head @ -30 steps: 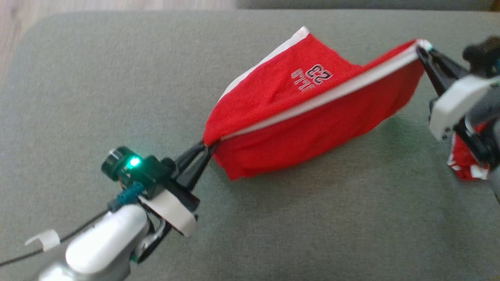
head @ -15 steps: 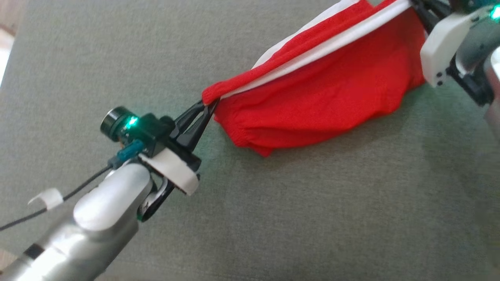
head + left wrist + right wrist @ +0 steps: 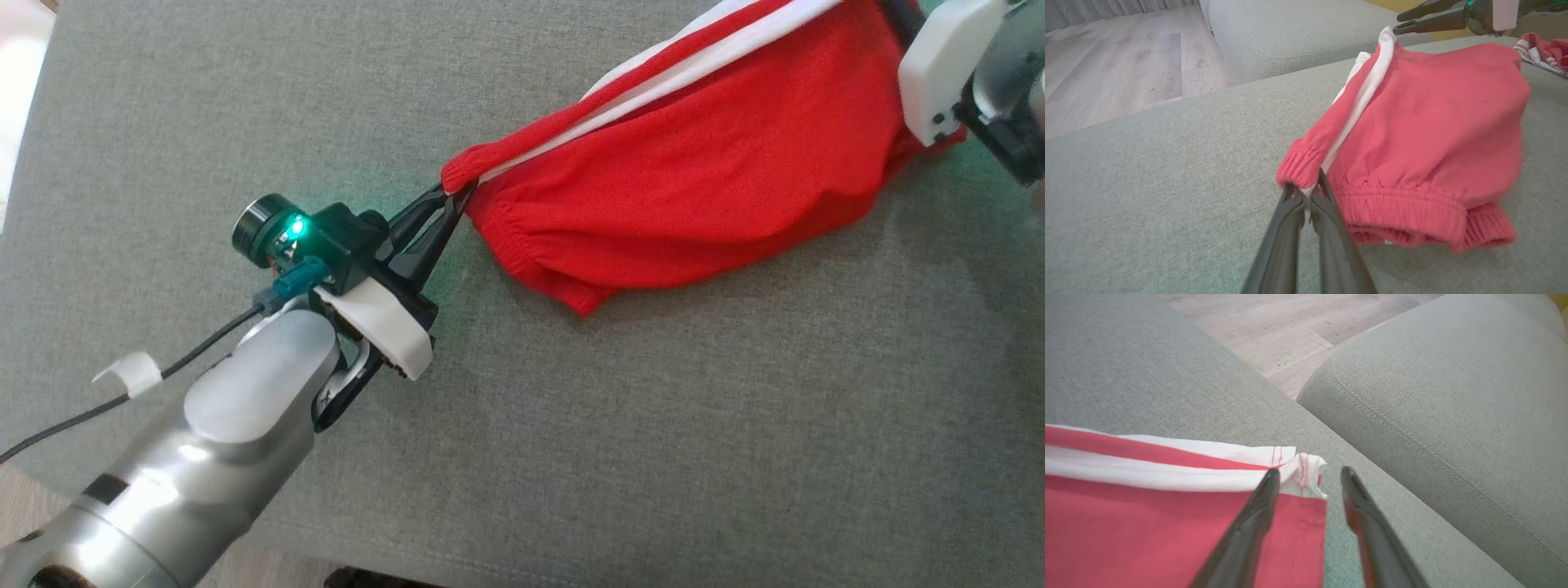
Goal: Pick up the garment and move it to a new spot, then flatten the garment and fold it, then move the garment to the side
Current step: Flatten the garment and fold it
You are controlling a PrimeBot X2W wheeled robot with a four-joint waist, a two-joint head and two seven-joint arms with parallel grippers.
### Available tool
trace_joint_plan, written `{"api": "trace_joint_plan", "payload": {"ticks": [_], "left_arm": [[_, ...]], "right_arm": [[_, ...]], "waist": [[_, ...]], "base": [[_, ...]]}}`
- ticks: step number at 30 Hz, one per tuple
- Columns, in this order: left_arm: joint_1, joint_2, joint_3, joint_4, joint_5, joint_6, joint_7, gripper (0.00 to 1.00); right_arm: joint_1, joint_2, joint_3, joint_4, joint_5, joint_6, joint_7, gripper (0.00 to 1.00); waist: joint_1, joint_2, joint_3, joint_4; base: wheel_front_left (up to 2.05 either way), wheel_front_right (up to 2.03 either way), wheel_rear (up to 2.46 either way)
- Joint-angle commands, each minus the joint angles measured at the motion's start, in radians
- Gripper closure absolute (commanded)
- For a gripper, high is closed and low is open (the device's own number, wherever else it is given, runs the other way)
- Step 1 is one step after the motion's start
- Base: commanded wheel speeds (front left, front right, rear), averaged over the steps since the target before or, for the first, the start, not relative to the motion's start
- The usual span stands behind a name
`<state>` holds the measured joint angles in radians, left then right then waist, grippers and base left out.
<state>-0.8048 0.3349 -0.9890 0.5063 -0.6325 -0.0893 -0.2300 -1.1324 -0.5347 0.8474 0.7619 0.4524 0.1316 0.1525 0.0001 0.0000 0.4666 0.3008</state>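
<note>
Grey-green upholstered cushion [image 3: 571, 449] as work surface; pale wood-plank floor [image 3: 1114, 69] beyond, second cushion [image 3: 1453, 396] close alongside. Red shorts [image 3: 694, 196] with white side stripe [image 3: 694, 71] sagging onto cushion, held by the left gripper only. Left gripper [image 3: 453, 192] closed tight on stripe at elastic waistband [image 3: 1404, 204] corner. Right gripper [image 3: 1309, 470] spread apart at opposite end, white hem corner [image 3: 1310, 482] lying between fingertips, unclamped. Second red-and-white cloth [image 3: 1543, 53] farther along cushion.
</note>
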Motion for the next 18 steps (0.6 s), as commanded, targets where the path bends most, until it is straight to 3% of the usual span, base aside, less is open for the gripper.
{"api": "trace_joint_plan", "payload": {"ticks": [1, 2, 3, 12, 18], "left_arm": [[-0.042, 0.029, 0.030, -0.010, -0.006, -0.001, -0.008, 0.60], [-0.043, 0.028, 0.030, -0.003, -0.007, -0.002, -0.009, 0.36], [-0.043, 0.026, 0.029, 0.003, -0.008, -0.003, -0.010, 0.00], [-0.014, 0.037, 0.040, 0.030, -0.017, 0.014, -0.020, 0.00], [0.063, 0.073, 0.134, -0.043, -0.056, 0.093, -0.030, 0.00]], "right_arm": [[-0.025, 0.000, 0.002, -0.012, 0.009, -0.001, -0.016, 0.00], [-0.031, 0.002, 0.003, 0.000, 0.015, -0.001, -0.026, 0.00], [-0.036, 0.005, 0.003, 0.012, 0.021, -0.001, -0.036, 0.00], [-0.009, 0.035, -0.019, 0.095, 0.088, -0.001, -0.167, 0.00], [0.079, 0.095, -0.102, 0.125, 0.152, -0.001, -0.316, 0.00]], "waist": [[-0.0001, 0.0000, 0.001, 0.001], [-0.0001, 0.0000, 0.002, 0.000], [-0.0001, 0.0000, 0.001, -0.001], [-0.0001, 0.0000, -0.071, -0.039], [-0.0001, 0.0000, -0.189, -0.098]], "base": [[0.00, 0.00, 0.00], [0.00, 0.00, 0.00], [0.00, 0.00, 0.00], [0.00, 0.00, 0.00], [0.00, 0.00, 0.00]]}}
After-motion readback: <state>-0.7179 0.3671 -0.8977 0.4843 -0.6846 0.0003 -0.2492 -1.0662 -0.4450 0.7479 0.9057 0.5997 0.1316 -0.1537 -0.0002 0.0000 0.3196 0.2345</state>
